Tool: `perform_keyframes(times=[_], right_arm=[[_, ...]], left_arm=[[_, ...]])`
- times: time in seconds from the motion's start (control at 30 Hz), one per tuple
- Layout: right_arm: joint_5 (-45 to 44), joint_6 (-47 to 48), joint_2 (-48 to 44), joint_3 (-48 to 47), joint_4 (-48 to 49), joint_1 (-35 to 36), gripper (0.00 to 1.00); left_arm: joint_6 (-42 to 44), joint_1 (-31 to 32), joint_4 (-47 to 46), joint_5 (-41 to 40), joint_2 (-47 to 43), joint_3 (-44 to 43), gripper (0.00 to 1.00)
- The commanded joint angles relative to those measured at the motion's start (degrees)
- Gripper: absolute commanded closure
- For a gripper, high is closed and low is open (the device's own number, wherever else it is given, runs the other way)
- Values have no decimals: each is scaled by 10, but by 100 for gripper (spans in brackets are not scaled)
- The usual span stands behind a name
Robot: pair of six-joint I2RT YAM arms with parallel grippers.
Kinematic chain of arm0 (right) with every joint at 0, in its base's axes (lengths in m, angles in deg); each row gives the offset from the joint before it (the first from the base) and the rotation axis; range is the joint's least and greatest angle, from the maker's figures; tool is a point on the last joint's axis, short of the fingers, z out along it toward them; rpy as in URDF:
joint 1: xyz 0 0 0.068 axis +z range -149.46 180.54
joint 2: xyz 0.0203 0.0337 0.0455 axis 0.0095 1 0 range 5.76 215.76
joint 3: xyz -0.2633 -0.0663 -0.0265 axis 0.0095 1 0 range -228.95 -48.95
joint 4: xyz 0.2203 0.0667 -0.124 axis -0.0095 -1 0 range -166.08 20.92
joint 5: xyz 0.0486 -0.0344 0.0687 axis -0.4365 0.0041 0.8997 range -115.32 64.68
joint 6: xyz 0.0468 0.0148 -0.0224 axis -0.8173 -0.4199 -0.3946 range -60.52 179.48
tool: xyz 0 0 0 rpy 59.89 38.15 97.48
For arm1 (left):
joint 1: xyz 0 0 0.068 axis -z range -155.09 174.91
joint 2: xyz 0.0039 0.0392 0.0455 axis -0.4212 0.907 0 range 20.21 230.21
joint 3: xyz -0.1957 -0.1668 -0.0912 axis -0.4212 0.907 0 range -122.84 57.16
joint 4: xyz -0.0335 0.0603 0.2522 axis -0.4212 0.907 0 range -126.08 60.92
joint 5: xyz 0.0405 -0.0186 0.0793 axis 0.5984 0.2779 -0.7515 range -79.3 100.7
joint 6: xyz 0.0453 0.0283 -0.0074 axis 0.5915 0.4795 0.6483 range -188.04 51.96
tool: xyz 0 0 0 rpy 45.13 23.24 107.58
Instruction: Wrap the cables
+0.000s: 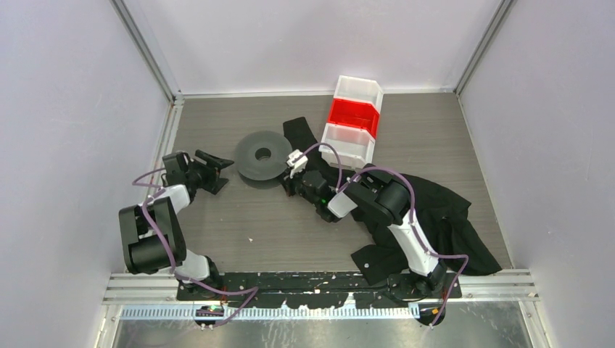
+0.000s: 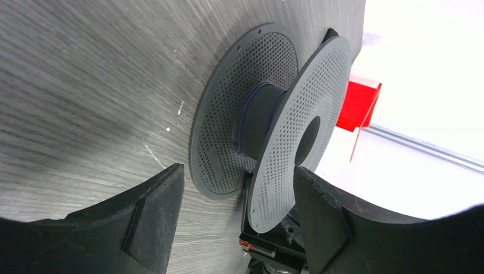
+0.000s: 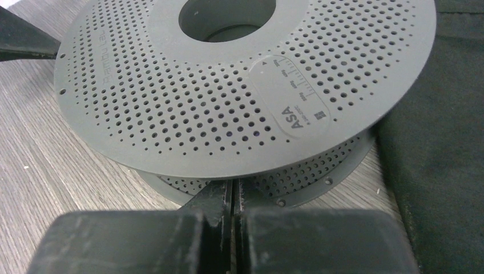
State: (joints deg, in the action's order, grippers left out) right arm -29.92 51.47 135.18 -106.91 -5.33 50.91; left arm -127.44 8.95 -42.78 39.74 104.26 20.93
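The dark grey two-flanged reel (image 1: 261, 154) lies flat on the table. My left gripper (image 1: 220, 172) is open just left of it. In the left wrist view the gripper (image 2: 238, 171) faces the reel's (image 2: 228, 142) edge, one finger on each side of the flanges and apart from them. A thin dark wire (image 2: 244, 123) loops round the hub. My right gripper (image 1: 286, 179) is shut at the reel's near-right edge. In the right wrist view its tips (image 3: 234, 185) reach in between the two flanges of the reel (image 3: 171, 103). No wire shows between the fingers.
A black garment (image 1: 435, 210) lies under and right of the right arm and shows beside the reel in the right wrist view (image 3: 439, 142). Stacked white and red bins (image 1: 354, 119) stand behind the reel. White walls close in the table.
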Motion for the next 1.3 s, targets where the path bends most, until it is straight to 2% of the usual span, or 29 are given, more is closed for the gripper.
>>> perform_keyframes(times=[0.0,0.13,0.33,0.47,0.73,0.87,1.07,1.17,1.27], right_arm=[[0,34,-31,-22,-44,11,99],[1,46,-31,-28,-58,16,98],[1,64,-29,-54,-110,23,85],[-11,72,-34,-59,-125,29,64],[-22,77,-70,-17,-99,34,46],[-26,77,-110,20,-89,33,27],[-48,62,-202,83,-91,34,12],[-64,44,-259,102,-147,34,2],[-76,26,-318,94,-235,34,0]], left_arm=[[-22,0,-68,41,8,0,30],[-22,0,-90,43,4,4,30],[-17,9,-99,64,28,-9,30],[-23,15,-110,67,43,-9,30],[-27,17,-120,71,46,-10,30],[-26,17,-123,72,44,-6,31],[-33,17,-134,71,45,-3,31],[-38,17,-139,72,42,-5,31],[-41,17,-140,72,36,-9,31]])
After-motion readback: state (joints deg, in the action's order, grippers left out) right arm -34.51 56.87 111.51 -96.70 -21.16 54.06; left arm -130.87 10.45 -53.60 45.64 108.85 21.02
